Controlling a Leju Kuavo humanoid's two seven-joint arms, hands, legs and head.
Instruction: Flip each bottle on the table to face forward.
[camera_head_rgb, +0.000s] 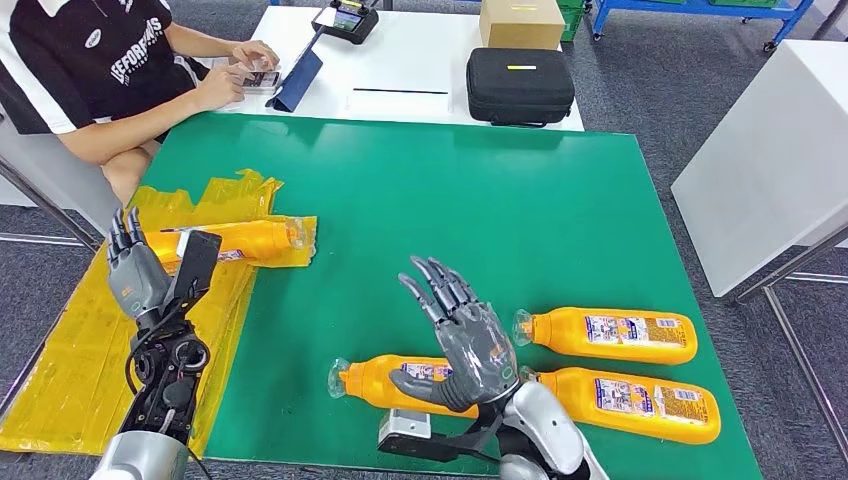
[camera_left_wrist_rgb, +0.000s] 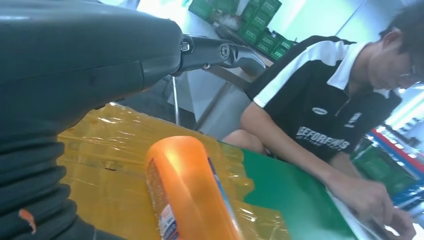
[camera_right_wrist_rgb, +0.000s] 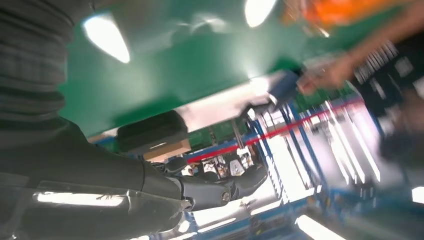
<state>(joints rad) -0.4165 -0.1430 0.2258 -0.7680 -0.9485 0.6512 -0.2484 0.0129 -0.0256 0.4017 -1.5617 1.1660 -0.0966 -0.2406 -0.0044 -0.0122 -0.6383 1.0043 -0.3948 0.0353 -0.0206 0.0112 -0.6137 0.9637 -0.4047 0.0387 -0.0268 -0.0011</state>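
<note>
Hovering: right hand (camera_head_rgb: 470, 340) spread wide, empty, just above near bottle (camera_head_rgb: 400, 385).
Bottle axis: lying left-right on green table (camera_head_rgb: 450, 210), cap pointing left.
Nearer hand: right, by far.
Left hand (camera_head_rgb: 135, 270): fingers straight, empty, beside bottle on yellow plastic (camera_head_rgb: 235, 238).

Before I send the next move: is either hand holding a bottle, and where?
Nothing is held. The right hand hovers open above a lying bottle; the left hand is raised, empty.
</note>
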